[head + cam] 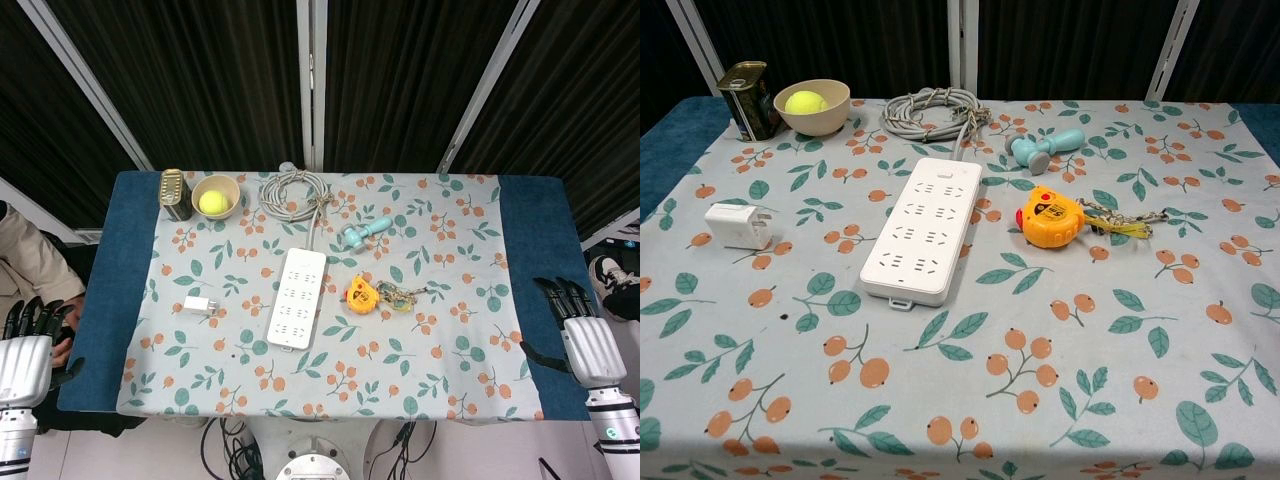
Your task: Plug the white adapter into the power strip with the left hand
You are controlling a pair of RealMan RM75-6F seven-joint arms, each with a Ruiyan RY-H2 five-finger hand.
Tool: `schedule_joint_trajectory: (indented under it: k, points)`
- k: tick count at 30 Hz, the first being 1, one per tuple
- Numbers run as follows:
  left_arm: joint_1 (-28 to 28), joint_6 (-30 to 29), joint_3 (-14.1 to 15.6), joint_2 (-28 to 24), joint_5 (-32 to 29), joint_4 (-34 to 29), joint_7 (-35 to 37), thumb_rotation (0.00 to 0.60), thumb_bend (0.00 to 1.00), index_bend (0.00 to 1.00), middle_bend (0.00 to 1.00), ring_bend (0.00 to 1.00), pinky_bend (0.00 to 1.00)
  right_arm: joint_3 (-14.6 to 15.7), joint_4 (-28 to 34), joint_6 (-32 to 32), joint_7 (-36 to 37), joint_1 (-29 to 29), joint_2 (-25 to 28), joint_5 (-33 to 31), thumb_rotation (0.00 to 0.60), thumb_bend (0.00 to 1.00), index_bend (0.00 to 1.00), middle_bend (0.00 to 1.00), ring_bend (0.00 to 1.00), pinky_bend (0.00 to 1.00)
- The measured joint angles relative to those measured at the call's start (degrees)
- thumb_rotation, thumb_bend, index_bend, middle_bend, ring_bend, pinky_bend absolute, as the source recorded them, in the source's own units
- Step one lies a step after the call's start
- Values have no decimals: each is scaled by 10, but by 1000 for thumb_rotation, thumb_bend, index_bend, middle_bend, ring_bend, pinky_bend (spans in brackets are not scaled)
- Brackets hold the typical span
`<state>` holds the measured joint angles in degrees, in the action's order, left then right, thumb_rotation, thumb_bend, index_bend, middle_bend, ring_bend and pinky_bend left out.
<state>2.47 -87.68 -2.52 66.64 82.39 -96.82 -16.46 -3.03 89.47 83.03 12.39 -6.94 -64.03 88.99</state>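
While both robot hands (25, 355) (585, 340) hang open | floral tablecloth (1120, 400) | dark curtains (220, 80)

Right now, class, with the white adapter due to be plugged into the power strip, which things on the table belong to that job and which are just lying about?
Belong to the job:
white adapter
power strip with its coiled cable
left hand

Just lying about:
tin can
bowl holding a yellow ball
teal tool
yellow tape measure
right hand

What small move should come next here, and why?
Probably bring the left hand in over the white adapter to grip it: the hand is open at the table's edge, and the adapter lies untouched beside the power strip, not plugged in.
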Motion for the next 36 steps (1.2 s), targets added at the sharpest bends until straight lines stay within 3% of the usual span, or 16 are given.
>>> schedule_joint_trajectory:
  k: [14, 23, 27, 36]
  points:
    - [39, 47, -3, -1, 27, -11, 17, 600, 164, 190, 139, 25, 1, -11, 16, 31, -19, 8, 23, 0, 600, 124, 74, 96, 0, 0]
    - [144, 193, -21, 34, 38, 9, 74, 600, 161, 224, 176, 25, 44, -19, 42, 28, -40, -1, 42, 6, 600, 123, 74, 90, 0, 0]
    - [194, 263, -30, 83, 27, 62, 136, 600, 182, 224, 178, 25, 45, -18, 45, 25, -42, -1, 44, 3, 600, 123, 74, 90, 0, 0]
    - [242, 306, -40, 176, 8, 211, 273, 600, 252, 305, 269, 108, 96, -16, 40, 18, -38, 0, 40, -9, 600, 124, 74, 90, 0, 0]
